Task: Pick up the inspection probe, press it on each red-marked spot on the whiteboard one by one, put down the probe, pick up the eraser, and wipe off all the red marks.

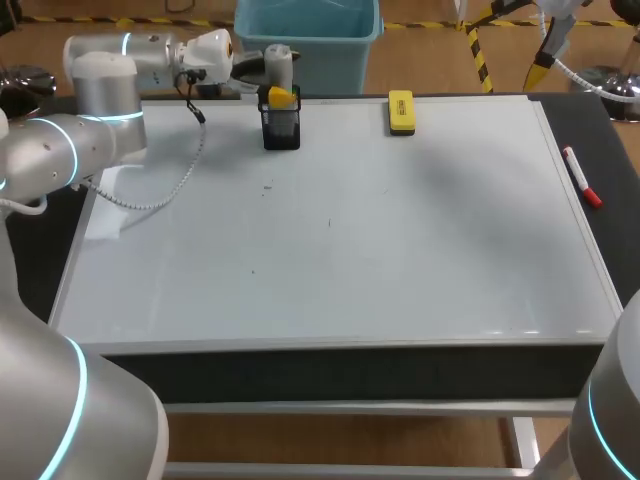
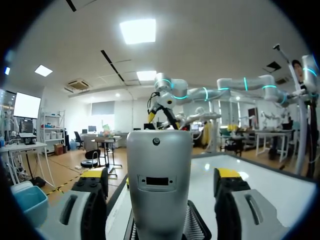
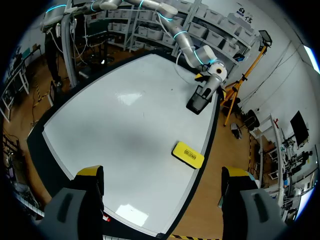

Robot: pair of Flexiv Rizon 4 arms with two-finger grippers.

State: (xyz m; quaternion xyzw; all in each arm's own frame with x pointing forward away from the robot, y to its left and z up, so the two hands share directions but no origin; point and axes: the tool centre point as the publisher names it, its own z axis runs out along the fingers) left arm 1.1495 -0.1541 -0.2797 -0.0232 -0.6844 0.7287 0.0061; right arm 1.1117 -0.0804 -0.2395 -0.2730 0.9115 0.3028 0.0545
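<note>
The left arm comes in from the left and stretches along the whiteboard's (image 1: 350, 230) far edge, wrist level, fingers pointing sideways across the board. Its end effector (image 1: 281, 92) sits at the black mesh holder (image 1: 281, 132) near the middle of that far edge. In the left wrist view the inspection probe (image 2: 159, 185), a grey cylinder, stands upright in the holder directly between the two fingers (image 2: 92, 200). The fingers are spread apart, with a gap showing on each side of the probe, so neither pad touches it.

The right wrist view looks down on the board from high above it. The right end effector (image 3: 162, 172) has its fingers wide apart with nothing between them, well clear of the surface. The yellow eraser (image 1: 401, 112) lies flat at the far edge, to the right of the holder and apart from it. A red-capped marker (image 1: 581, 177) lies along the whiteboard's right edge on the desk (image 1: 340, 372)
</note>
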